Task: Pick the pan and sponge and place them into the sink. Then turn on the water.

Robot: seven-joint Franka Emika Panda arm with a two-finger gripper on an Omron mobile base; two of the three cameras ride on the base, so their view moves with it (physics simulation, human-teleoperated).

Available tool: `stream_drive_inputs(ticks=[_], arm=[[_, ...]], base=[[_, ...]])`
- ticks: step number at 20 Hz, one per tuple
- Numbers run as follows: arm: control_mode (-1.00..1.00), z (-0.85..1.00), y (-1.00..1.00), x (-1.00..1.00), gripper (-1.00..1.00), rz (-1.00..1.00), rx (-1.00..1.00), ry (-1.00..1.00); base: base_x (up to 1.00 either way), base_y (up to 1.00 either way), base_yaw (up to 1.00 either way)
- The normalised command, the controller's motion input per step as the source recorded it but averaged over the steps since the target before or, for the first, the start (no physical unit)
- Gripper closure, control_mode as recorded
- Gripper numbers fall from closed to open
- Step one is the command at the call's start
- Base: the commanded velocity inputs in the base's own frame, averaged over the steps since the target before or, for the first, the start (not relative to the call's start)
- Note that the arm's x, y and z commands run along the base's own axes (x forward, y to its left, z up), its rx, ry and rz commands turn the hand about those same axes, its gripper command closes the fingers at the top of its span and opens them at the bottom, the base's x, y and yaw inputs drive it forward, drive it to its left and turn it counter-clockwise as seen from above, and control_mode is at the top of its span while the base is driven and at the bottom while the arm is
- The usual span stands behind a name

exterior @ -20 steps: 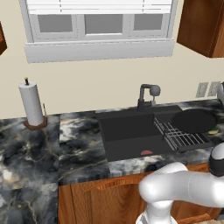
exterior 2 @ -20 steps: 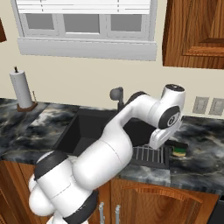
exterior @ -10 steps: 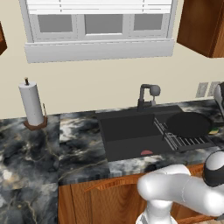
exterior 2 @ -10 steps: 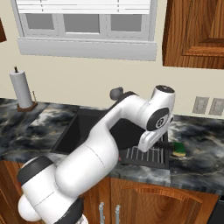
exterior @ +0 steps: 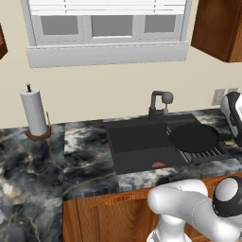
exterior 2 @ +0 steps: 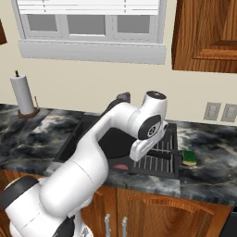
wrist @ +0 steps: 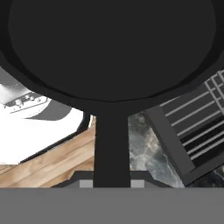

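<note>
At six o'clock in the hand view our gripper [wrist: 112,181] is clamped on the pan [wrist: 109,48] by its handle, fingertips barely visible, the pan's rim cut off.

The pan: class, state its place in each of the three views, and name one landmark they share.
Left base view: pan right of centre, above the drying rack.
Right base view: largely hidden behind the arm.
Hand view: pan across the top, handle running down.
Shared landmark: drying rack.

Sponge [exterior 2: 189,158] seen on marble counter [exterior 2: 210,152], right of ribbed drying rack [exterior 2: 163,156]. Sink [exterior 2: 81,139] partly hidden by white arm [exterior 2: 115,134]. Paper towel roll [exterior 2: 23,95] far left.
</note>
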Motion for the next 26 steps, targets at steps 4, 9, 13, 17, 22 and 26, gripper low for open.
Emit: stream_drive_inputs(ticks=[4, 9, 13, 17, 22, 26], arm=[[-1.0, 0.12, 0.48, 0.0, 1.0, 0.0, 0.01, 0.06], [-1.0, 0.02, 0.26, 0.0, 1.0, -0.03, 0.06, 0.05], [-1.0, 0.0, 0.26, -0.04, 1.0, -0.07, 0.08, 0.05], [-1.0, 0.0, 0.31, -0.08, 1.0, -0.07, 0.08, 0.07], [-1.0, -0.03, 0.33, -0.04, 1.0, -0.05, 0.01, 0.07], [-1.0, -0.18, 0.31, 0.0, 1.0, -0.06, -0.03, 0.02]], base=[[0.0, 0.0, 0.0], [0.0, 0.0, 0.0], [0.0, 0.0, 0.0], [0.0, 0.0, 0.0], [0.0, 0.0, 0.0], [0.0, 0.0, 0.0]])
